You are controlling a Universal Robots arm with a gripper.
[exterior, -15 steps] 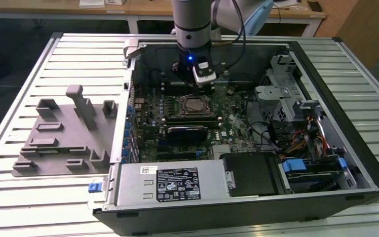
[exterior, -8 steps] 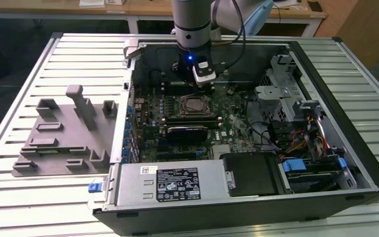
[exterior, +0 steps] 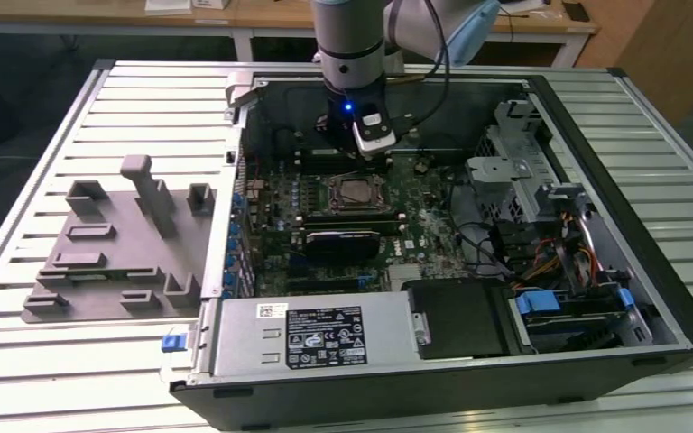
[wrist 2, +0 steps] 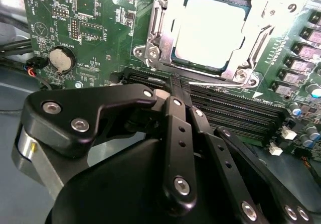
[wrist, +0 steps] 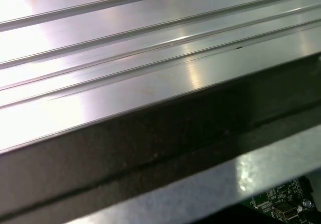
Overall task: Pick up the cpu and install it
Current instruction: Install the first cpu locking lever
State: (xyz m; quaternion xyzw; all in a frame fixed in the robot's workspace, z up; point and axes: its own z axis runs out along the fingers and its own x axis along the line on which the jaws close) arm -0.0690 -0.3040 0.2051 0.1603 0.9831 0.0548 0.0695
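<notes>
Second wrist view has the cpu [wrist 2: 210, 33] lying flat in the motherboard socket [wrist 2: 155, 48], its pale shiny top facing up and out of the board. It is square, so no long axis can be told; its edges run parallel to the metal socket frame around it. The chip sits just beyond the gripper [wrist 2: 173, 91], well apart from the fingers [wrist 2: 175, 133], with the black memory slots [wrist 2: 235, 113] lying between them. Those black fingers are drawn together with no visible gap and nothing held between them. A round coin cell battery [wrist 2: 61, 59] sits on the green motherboard [wrist 2: 100, 28] off to one side of the fingers.

Exterior view shows the arm reaching down into the open computer case [exterior: 635, 225], the gripper [exterior: 374, 144] hanging above the far part of the board, the socket [exterior: 355, 191] just nearer the camera than it. A grey fixture block [exterior: 118, 244] rests on the slatted counter [exterior: 69, 117] at the exterior view's left, outside the case.
</notes>
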